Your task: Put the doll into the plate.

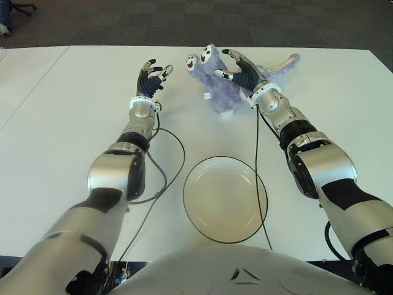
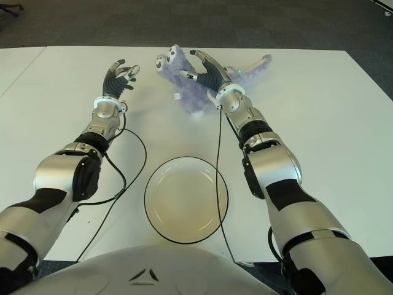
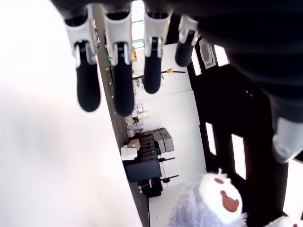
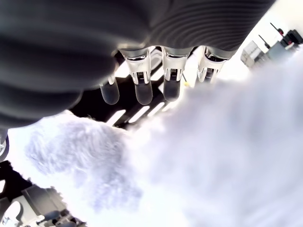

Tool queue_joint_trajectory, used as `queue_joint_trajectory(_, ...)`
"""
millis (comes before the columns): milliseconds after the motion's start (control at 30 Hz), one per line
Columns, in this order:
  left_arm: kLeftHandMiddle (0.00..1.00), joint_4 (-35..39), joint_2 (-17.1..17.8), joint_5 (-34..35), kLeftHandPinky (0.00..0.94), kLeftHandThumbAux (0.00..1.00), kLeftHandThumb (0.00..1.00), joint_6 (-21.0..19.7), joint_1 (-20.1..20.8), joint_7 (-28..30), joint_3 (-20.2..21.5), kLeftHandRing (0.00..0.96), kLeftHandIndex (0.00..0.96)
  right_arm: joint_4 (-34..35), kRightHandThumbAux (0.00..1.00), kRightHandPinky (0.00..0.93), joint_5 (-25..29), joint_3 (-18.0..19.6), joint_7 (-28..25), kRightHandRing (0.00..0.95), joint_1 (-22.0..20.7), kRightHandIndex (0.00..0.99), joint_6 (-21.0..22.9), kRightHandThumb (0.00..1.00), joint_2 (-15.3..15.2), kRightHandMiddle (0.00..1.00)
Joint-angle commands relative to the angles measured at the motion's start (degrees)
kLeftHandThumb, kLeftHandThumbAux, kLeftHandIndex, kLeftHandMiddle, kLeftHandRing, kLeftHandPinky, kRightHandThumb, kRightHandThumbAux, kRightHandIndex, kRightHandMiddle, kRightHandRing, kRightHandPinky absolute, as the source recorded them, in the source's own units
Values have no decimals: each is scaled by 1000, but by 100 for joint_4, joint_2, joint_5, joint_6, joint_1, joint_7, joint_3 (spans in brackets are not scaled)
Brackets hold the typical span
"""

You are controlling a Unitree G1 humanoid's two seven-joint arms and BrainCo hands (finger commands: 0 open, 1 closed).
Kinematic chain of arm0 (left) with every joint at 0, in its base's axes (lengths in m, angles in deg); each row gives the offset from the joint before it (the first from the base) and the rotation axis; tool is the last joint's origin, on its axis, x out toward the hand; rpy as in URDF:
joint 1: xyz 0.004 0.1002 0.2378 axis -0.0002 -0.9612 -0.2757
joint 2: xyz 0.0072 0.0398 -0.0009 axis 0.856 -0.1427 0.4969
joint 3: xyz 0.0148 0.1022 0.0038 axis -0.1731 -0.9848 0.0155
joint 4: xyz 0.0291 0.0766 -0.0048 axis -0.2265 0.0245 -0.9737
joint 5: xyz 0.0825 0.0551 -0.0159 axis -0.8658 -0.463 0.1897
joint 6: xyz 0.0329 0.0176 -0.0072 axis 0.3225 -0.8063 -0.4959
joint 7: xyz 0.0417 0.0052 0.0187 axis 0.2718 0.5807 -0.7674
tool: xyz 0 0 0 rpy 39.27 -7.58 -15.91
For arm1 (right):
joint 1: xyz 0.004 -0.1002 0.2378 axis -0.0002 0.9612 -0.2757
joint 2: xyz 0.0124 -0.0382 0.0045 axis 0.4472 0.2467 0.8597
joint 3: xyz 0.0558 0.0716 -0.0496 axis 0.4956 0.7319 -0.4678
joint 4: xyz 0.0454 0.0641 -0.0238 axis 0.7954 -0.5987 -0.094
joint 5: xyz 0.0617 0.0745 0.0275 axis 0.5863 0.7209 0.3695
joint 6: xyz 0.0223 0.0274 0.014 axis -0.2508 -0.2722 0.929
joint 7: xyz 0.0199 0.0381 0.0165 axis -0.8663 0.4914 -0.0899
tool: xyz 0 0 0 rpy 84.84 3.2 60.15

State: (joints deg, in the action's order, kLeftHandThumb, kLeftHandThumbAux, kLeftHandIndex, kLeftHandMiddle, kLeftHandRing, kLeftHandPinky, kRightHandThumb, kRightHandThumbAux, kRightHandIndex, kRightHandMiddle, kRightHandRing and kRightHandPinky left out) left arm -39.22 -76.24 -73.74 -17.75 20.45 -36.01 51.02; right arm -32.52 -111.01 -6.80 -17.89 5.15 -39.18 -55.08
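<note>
Plate (image 1: 225,200) nearest; doll (image 1: 216,83) lying beyond.

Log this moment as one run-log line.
stage: reaching | doll: on table, beyond plate | right hand: open against doll, no grasp | left hand: open, left of doll | plate: holds nothing

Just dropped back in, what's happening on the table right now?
The right hand is at the purple doll on the far side of the white table, fingers spread over it and not closed on it. The left hand shows open just left of the doll, holding nothing. The plate sits empty near the robot; the doll is not in it yet.
</note>
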Motion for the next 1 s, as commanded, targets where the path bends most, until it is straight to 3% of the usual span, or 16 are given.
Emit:
queue_joint_trajectory(33,238,-7,37,-46,465,430,0,-62,-85,97,-32,359,153,-96,290,0,-66,-118,-90,0,-109,0,119,240,-73,0)
queue_joint_trajectory(367,219,-4,72,-47,503,365,0,79,-89,159,-30,355,175,-155,319,0,16,-149,-241,0,-132,0,152,274,-133,0)
queue_joint_trajectory(667,214,-16,54,66,388,375,0,37,-84,245,91,344,191,-242,352,0,13,-161,-235,0,-141,0,232,315,9,0)
queue_joint_trajectory(833,210,-10,47,112,479,359,0,113,-83,317,133,326,193,-311,383,0,11,-174,-221,0,-66,0,304,331,147,0)
queue_joint_trajectory(1000,220,-10,50,127,461,378,0,119,-67,367,155,335,197,-433,421,0,21,-175,-272,0,43,0,498,335,344,0)
